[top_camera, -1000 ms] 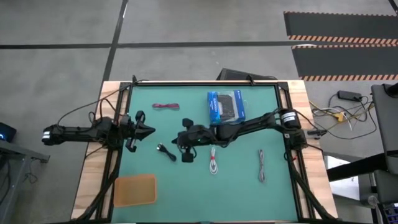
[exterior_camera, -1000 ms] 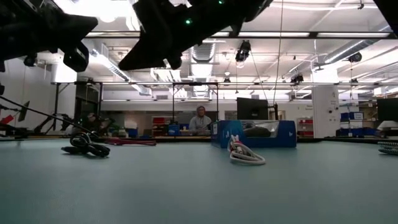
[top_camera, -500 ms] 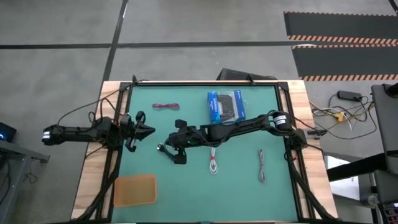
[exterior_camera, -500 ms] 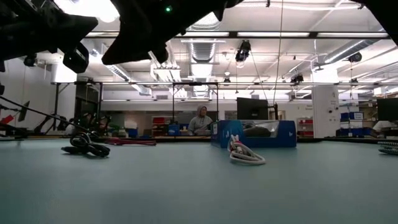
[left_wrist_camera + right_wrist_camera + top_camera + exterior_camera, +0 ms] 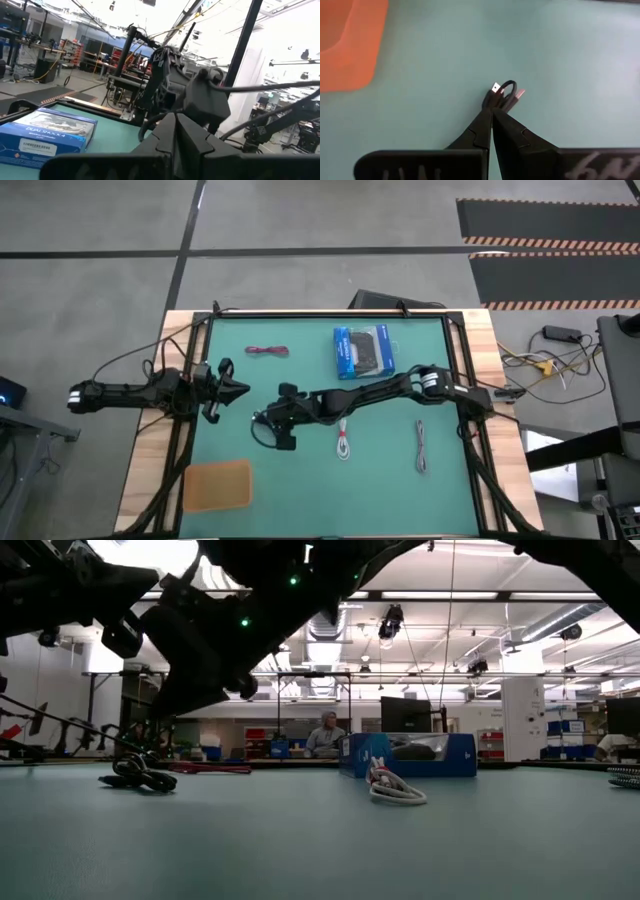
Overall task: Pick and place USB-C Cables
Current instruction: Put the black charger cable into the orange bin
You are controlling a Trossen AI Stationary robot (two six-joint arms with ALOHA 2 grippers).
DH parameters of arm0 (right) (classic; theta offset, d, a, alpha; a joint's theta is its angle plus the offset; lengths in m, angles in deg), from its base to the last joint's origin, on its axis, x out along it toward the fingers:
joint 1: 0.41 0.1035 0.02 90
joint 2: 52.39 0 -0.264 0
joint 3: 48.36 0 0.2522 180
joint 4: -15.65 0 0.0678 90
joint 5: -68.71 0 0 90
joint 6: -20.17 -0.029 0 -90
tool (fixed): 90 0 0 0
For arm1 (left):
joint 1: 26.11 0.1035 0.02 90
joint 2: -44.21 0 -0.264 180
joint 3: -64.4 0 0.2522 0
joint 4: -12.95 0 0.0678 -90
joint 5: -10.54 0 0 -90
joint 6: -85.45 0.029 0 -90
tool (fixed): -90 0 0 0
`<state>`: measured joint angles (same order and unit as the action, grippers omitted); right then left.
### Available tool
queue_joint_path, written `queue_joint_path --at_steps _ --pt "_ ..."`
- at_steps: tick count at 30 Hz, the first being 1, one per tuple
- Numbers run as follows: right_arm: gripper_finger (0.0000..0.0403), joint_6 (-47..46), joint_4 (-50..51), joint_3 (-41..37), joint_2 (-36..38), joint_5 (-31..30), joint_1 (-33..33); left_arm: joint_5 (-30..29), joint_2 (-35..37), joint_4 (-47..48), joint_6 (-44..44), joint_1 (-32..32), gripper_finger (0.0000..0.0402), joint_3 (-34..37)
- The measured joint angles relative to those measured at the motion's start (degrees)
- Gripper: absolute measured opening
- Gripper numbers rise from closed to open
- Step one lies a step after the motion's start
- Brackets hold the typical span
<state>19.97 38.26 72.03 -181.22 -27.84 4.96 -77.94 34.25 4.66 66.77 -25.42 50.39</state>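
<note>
— Where is the black cable [image 5: 502, 96]?

— On the green worktop [image 5: 400, 480], near the left middle. The right end effector [image 5: 491, 117] is just above it, fingers pressed together.

— Is it holding the cable?

— No. The tips are shut, right beside the coil.

— How should it grab it well?

— I think it should open its fingers, go straight down around the coil, then squeeze. The orange tray [image 5: 347, 42] is near.

— And the left end effector [image 5: 235, 390]?

— It waits at the left side, closed.
</note>
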Motion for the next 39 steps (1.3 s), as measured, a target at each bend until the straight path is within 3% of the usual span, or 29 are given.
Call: queue_joint_path --at_steps 10,22,27,39 --pt "0.0023 -2.1 -0.4 0.1 -0.5 0.0 0.0 0.0 0.1 0.0 -0.3 0.0 0.0 0.0" --pt "0.0184 -9.3 -0.6 0.0 -0.5 0.0 0.3 0.0 0.0 0.0 -0.4 0.0 0.0 0.0" --pt "0.0228 -9.7 -0.6 0.0 -0.8 -0.1 1.0 0.0 0.0 -0.1 -0.4 0.0 0.0 0.0" --pt "0.0244 -14.6 -0.8 -0.1 -5.9 -2.5 1.0 -0.1 0.0 -0.1 -0.4 0.0 0.0 0.0"
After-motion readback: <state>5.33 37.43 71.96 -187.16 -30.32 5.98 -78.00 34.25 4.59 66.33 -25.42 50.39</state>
